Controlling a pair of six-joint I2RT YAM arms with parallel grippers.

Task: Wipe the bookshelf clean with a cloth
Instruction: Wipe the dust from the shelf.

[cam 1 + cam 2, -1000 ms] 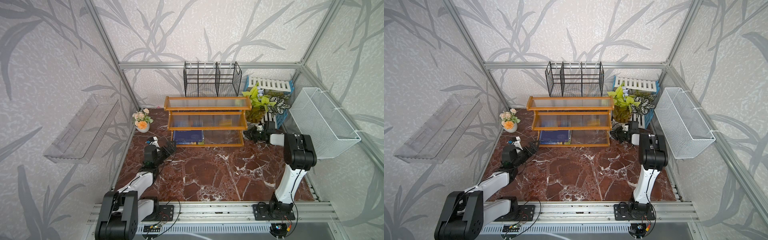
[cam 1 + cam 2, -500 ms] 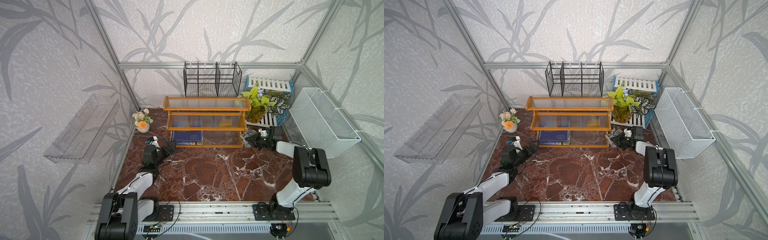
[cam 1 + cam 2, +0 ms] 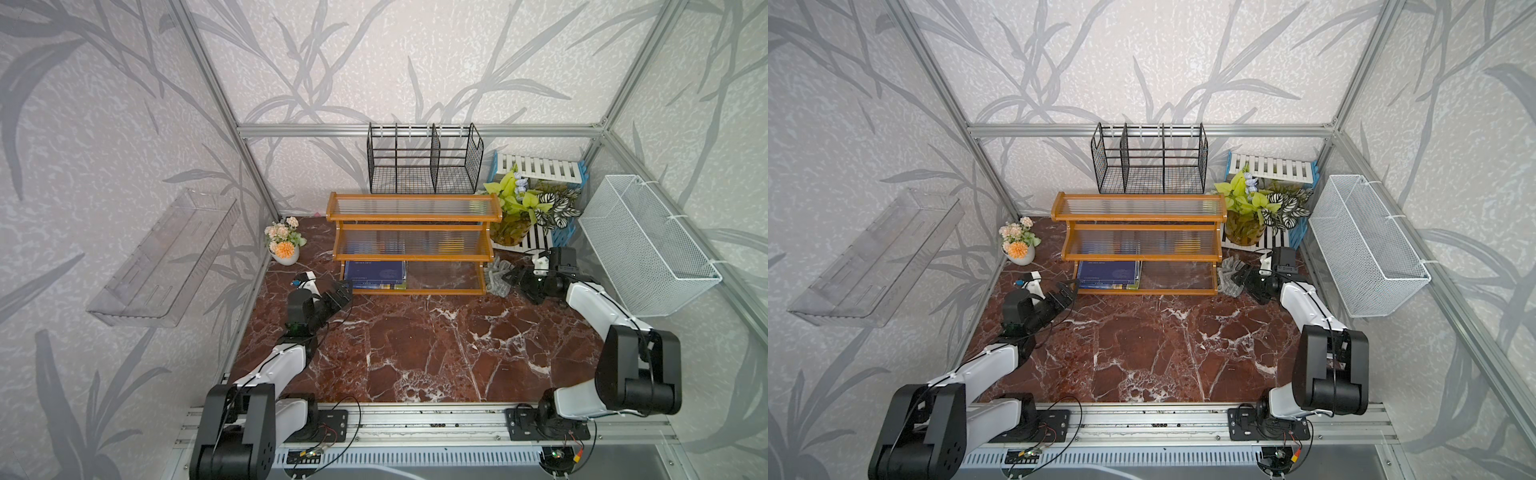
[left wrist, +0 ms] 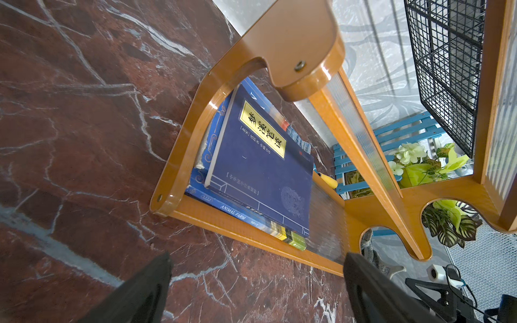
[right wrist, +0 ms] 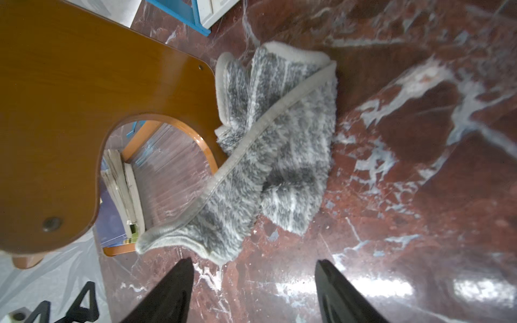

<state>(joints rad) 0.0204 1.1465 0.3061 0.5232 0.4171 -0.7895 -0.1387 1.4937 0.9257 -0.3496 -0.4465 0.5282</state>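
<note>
currently, no wiping contact exists: the cloth (image 5: 274,145) lies crumpled on the surface (image 3: 415,345), free of both arms. it rests against the foot of the end panel of the bookshelf (image 3: 411,226) on the right arm's side, outside the shelf itself. the right pincer (image 5: 253,261) sits low just beside the cloth with its jaws spread and nothing between them; the cloth edge lies just ahead of the fingertips. the left pincer (image 4: 257,256) hovers near the opposite end of the lowest tier, jaws fully wide and empty. judged from this layout, the task stands either before a wiping pass or after one. the ribbed clear panels show no visible dirt or streaks, so the amount already cleaned cannot be told. if wiping remains, the cloth must first be gripped, then drawn across each tier. count: one bookshelf with three tiers; one cloth; two arms, each with one pincer; one stack of books (image 4: 260,167) on the lowest tier, at least three, exact number not readable; one black wire rack (image 3: 424,166) behind the bookshelf; one white wire basket (image 3: 640,249) on the side wall; one clear wall tray (image 3: 166,257); one small flower pot (image 3: 284,249).
</note>
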